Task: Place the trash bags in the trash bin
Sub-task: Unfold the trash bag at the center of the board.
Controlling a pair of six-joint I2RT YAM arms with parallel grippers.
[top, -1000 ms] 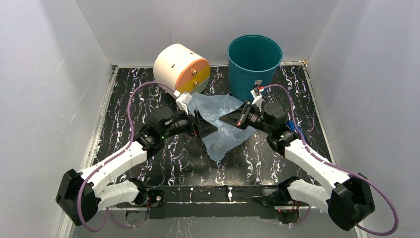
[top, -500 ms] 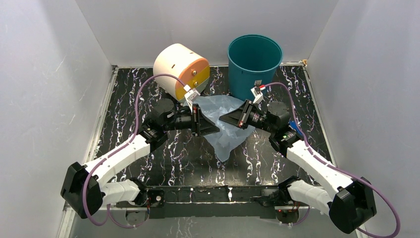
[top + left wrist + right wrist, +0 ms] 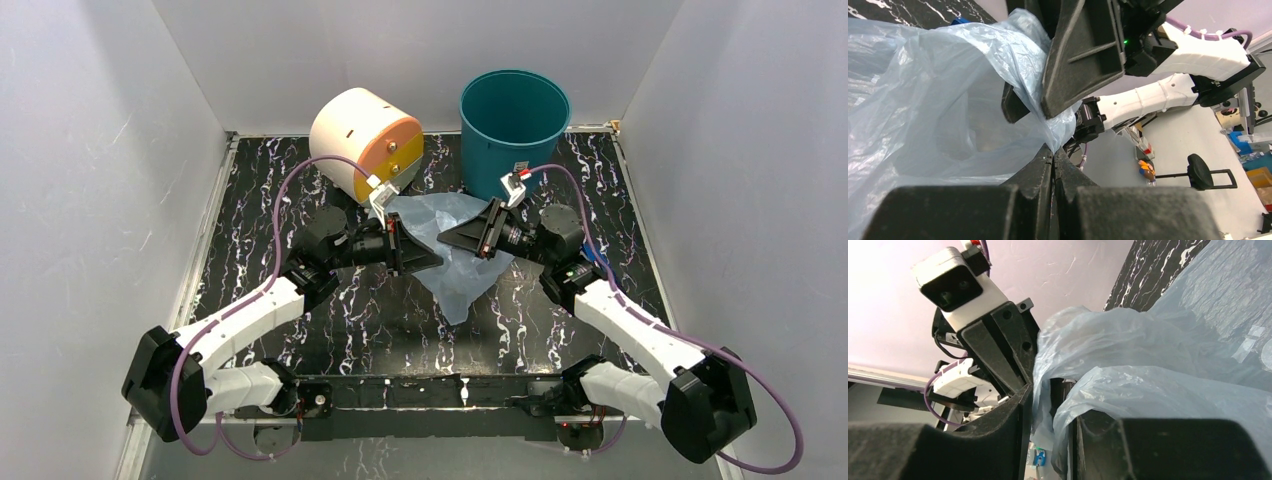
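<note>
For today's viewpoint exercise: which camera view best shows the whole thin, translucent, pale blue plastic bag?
The top external view: nearly the whole bag shows against the black marbled table. Both wrist views show only crinkled folds of it, close up.

Honestly not much to read here. The bag (image 3: pixel 1173 385) has some white print (image 3: pixel 1255 340) on it, visible in the right wrist view, but it's crumpled and cut off at the frame edge. I can only see bits of a couple of strokes, so I can't make out a word. From the top view the bin (image 3: pixel 515 120) has a small white label (image 3: pixel 520 165) low on its side. It's way too tiny and partly covered, so nothing on it is legible. No readable brands or numbers anywhere else either.
</note>
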